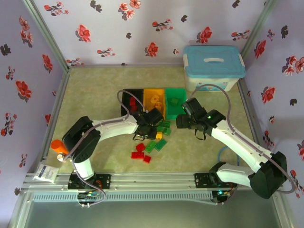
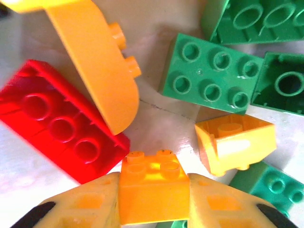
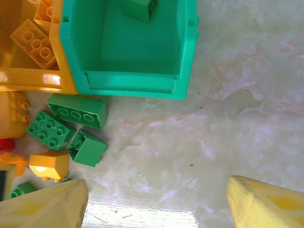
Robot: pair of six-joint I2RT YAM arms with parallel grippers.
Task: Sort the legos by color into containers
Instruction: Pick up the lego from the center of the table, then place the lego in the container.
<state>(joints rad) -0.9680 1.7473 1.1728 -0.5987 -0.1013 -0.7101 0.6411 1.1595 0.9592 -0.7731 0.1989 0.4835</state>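
Note:
A yellow-orange lego (image 2: pixel 152 176) sits squeezed between the fingers (image 2: pixel 90 202) of my left gripper (image 2: pixel 153 192), studs up, low over the table. Around it lie a red lego (image 2: pixel 57 128), a curved yellow piece (image 2: pixel 99 71), green legos (image 2: pixel 211 78) and an overturned yellow one (image 2: pixel 235 147). From above, my left gripper (image 1: pixel 151 124) is over the pile in front of the containers: black (image 1: pixel 133 90), yellow-orange (image 1: pixel 154 90), green (image 1: pixel 175 90). My right gripper (image 3: pixel 156 209) stands open over bare table near the green bin (image 3: pixel 128 83), which holds a green lego (image 3: pixel 138 8).
Loose red legos (image 1: pixel 140 148) and green ones (image 1: pixel 160 144) lie nearer the arms. A white box with a light-blue lid (image 1: pixel 213 66) stands at the back right. An orange cylinder (image 1: pixel 59 147) and a white packet (image 1: pixel 47 172) lie at the left edge.

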